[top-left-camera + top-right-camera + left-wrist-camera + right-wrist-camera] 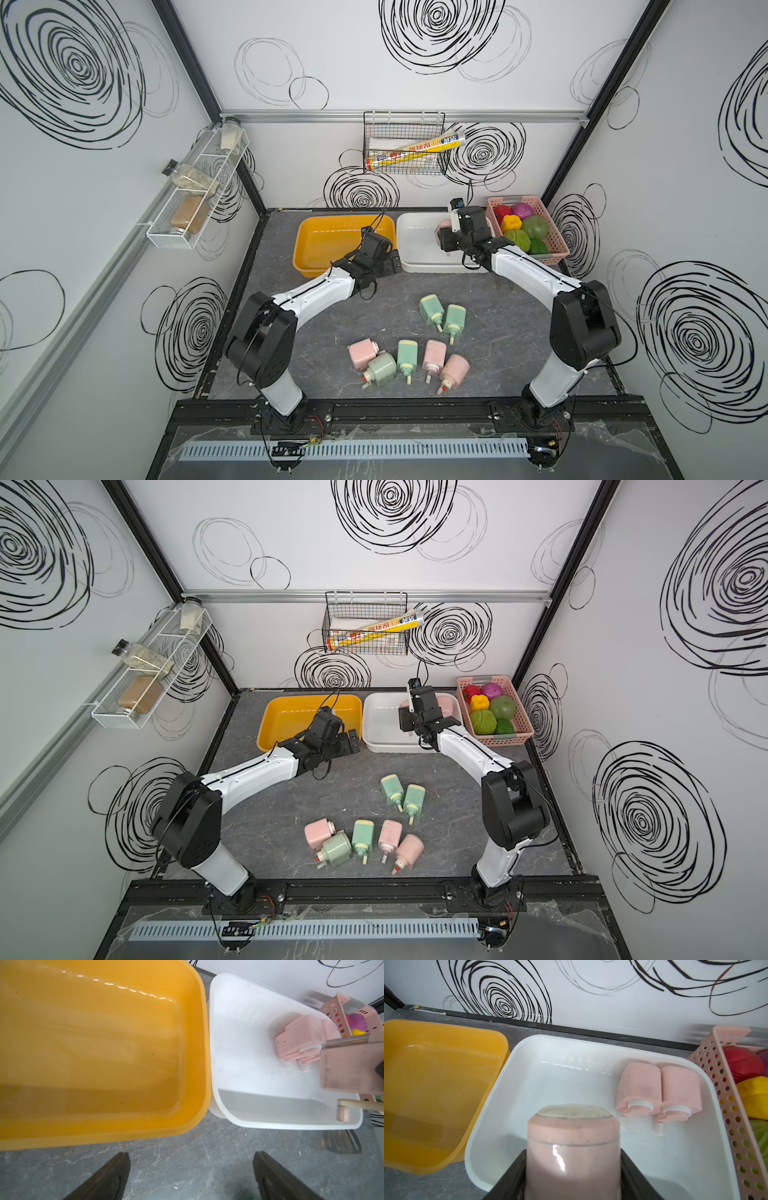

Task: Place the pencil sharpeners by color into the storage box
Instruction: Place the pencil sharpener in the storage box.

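Several pencil sharpeners lie on the grey table near the front: pink ones (pixel 360 351) (pixel 433 357) (pixel 454 371) and mint green ones (pixel 407 355) (pixel 432 309) (pixel 454 319). Two pink sharpeners (pixel 639 1088) (pixel 681 1091) lie side by side in the white storage box (pixel 483 1138). My right gripper (pixel 573 1153) is shut on another pink sharpener (pixel 573 1134) and holds it above that box. The yellow storage box (pixel 303 266) holds nothing. My left gripper (pixel 191 1155) stands open over the table, just in front of the two boxes.
A pink perforated basket (pixel 557 249) of toy fruits and vegetables stands right of the white box. A black wire basket (pixel 403 141) hangs on the back wall. A white wire rack (pixel 195 187) with jars hangs on the left wall.
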{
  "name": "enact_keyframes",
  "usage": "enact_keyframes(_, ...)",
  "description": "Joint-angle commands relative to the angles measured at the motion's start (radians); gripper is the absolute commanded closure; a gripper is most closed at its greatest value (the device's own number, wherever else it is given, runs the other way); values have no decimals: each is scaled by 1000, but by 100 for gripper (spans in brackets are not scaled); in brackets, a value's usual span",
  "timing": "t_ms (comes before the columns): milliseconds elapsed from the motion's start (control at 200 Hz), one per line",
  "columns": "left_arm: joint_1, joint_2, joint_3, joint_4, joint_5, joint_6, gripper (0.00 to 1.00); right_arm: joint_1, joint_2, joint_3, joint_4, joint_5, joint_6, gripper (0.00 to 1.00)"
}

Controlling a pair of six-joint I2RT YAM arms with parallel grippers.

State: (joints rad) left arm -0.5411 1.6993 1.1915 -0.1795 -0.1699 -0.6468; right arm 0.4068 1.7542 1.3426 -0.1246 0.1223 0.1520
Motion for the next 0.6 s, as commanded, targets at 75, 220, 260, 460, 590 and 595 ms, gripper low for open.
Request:
enact_keyframes(75,16,104,126,8,-48,70,1,-29,102,128,-29,44,-32,100)
enact_keyframes(220,18,197,223,-15,-69,92,1,-37,190,210,-44,78,-13,100)
enact_keyframes(260,19,221,249,-26,-81,94,1,-37,217,241,-59,95,-12,100)
enact_keyframes(460,22,321,357,-56,-107,106,1,-37,323,363,-119,165,-10,97)
enact_keyframes(590,23,377,419,-67,-107,117,1,-36,401,461,-184,190,-7,91)
enact_keyframes(595,23,379,420,-68,-107,117,1,-36,404,464,-185,191,-7,91)
